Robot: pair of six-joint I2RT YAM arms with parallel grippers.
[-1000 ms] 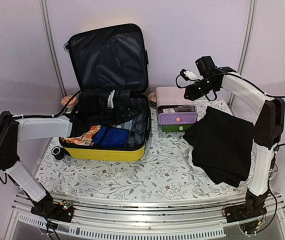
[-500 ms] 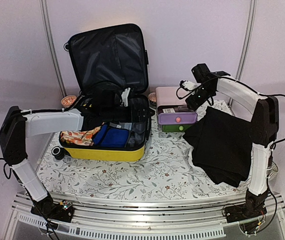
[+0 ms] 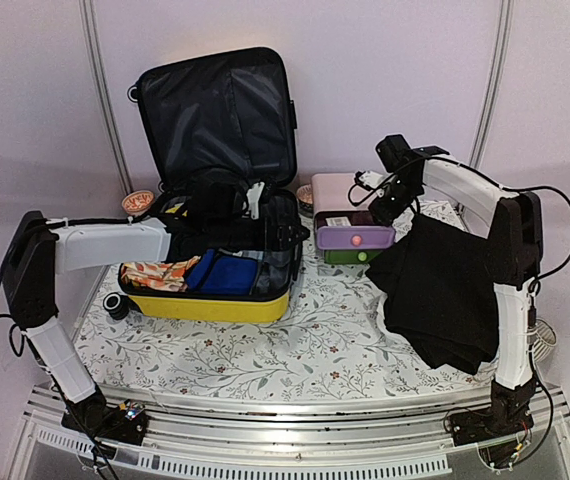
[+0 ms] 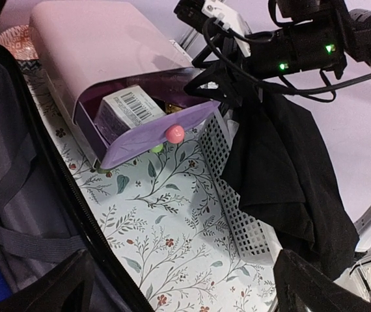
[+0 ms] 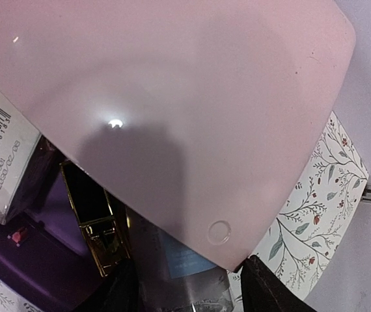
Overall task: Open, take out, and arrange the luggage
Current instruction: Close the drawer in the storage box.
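Our left gripper [image 3: 253,197] is wide open and holds nothing. It hovers inside the luggage [image 3: 210,305], over the rear part of the lower shell, close to the hinge. The luggage stands on the tabletop [image 3: 265,350] with its lid upright. An orange patterned cloth [image 3: 150,275] and a blue cloth [image 3: 225,275] are packed at its front.

Our right gripper [image 5: 189,286] is at the open drawer of the pink drawer box [image 3: 350,235], just to the right of the luggage. Its fingers stand apart with a clear bottle-like thing between them. We cannot tell if they press on it.

Farther right of the luggage, a black cloth [image 3: 445,290] hangs over a white mesh basket [image 4: 234,195].

We judge that opening is done and taking out is in hand. The next move asks the right gripper to close on the bottle-like thing and lift it out of the drawer.

Compared with one second ago, the left gripper has moved rightward inside the luggage, and the right gripper has come down from above the drawer box to its drawer. The luggage and the black cloth have not moved.
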